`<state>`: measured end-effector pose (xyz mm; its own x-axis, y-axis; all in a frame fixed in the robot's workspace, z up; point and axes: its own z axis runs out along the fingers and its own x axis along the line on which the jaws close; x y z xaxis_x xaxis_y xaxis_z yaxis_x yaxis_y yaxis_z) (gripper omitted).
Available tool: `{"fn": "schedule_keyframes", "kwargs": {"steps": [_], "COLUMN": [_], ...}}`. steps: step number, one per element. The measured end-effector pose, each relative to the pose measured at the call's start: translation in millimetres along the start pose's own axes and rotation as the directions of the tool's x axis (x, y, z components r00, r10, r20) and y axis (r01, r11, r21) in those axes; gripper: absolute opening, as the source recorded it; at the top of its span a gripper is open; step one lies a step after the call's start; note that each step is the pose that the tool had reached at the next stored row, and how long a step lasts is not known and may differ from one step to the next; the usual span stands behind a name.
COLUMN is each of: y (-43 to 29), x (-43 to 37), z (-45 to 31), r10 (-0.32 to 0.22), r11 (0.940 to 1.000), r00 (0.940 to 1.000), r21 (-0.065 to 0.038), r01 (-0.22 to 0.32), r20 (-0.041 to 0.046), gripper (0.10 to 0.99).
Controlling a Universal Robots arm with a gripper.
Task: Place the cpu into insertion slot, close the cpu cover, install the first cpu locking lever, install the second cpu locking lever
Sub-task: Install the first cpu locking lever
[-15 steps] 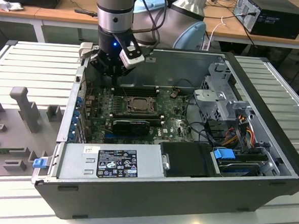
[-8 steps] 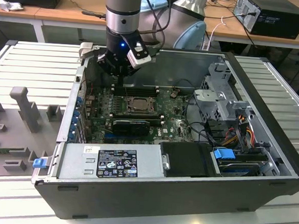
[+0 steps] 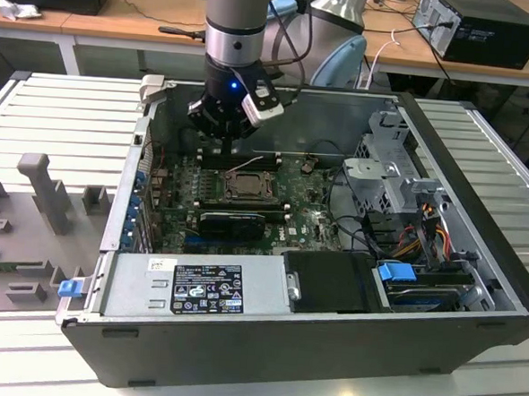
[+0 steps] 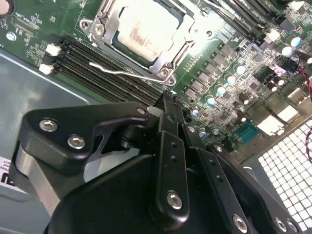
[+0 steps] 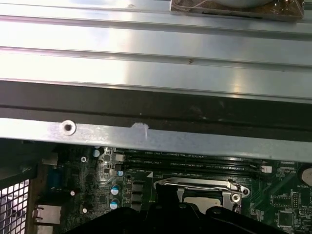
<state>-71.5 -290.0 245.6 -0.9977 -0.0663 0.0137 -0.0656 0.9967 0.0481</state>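
Pincer: I am hovering my pincer (image 3: 222,124) inside the open case (image 3: 482,166), fingers clenched together on nothing, tips pointing down at the board (image 4: 229,63).
Cpu: the cpu (image 4: 146,25) is sitting in the slot just ahead of my fingertips (image 4: 168,105), the cover (image 4: 117,46) lying down around it.
Lever: one lever (image 4: 129,73) is swung open from the slot's corner, sticking out over the memory slots.
Risk: I am judging that my tips could slip off the thin lever and strike the memory slots (image 4: 97,68) beside it.
Hidden: my own body is blocking the slot's near edge in the first wrist view; I cannot make out the second lever.
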Motion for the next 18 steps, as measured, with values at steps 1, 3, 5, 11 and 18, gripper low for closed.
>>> {"fn": "schedule_keyframes", "kwargs": {"steps": [1, 3, 5, 11, 18], "y": [0.0, -0.1, -0.2, -1.4, -2.8], "x": [-0.1, -0.8, -0.8, -16.8, -30.5], "z": [0.1, 0.4, 0.5, 3.2, 11.2], "r10": [0.000, 0.000, -0.001, -0.001, -0.019], "r11": [1.0000, 1.0000, 0.9990, 0.9969, 0.9970], "r00": [1.0000, 1.0000, 1.0000, 1.0000, 0.9997], "r21": [0.000, -0.008, -0.044, -0.079, -0.074], "r01": [0.000, 0.000, 0.001, 0.002, 0.020], "r20": [0.0001, 0.0007, 0.0030, 0.0053, 0.0178], "gripper": [0.106, 0.106, 0.106, 0.106, 0.106]}}
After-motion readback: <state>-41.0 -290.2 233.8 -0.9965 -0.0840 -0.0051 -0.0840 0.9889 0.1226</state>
